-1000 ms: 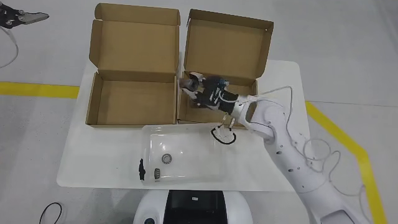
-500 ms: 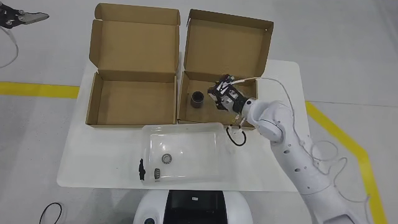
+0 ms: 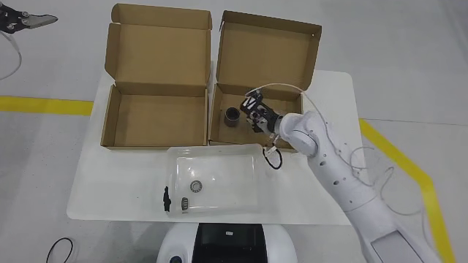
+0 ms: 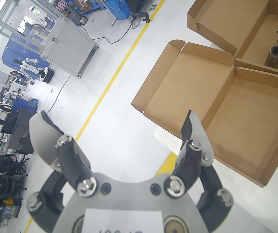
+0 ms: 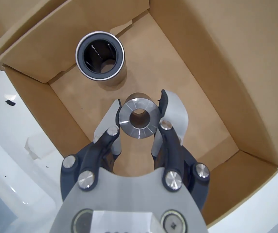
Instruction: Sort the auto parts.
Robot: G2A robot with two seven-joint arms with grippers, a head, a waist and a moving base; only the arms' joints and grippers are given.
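Observation:
My right gripper (image 5: 139,107) is shut on a short steel bushing (image 5: 129,123), held upright just above the floor of the right cardboard box (image 3: 241,133). In the top view that gripper (image 3: 253,107) hangs over the box's middle. A dark hollow cylinder (image 5: 112,81) stands upright in the same box, close beside the bushing toward the box's left wall (image 3: 232,117). The left cardboard box (image 3: 153,120) holds nothing. My left gripper (image 4: 116,122) is open and holds nothing, out over the floor far left of the table (image 3: 33,20).
A clear plastic tray (image 3: 241,190) lies at the table's front edge with a few small parts in it, among them a metal ring (image 3: 196,185) and a black piece (image 3: 167,199). Both box lids stand open at the back. A cable loops off the right arm.
The right gripper drew away from the box's left side, uncovering the dark cylinder, then came back a little toward it. The left arm kept still.

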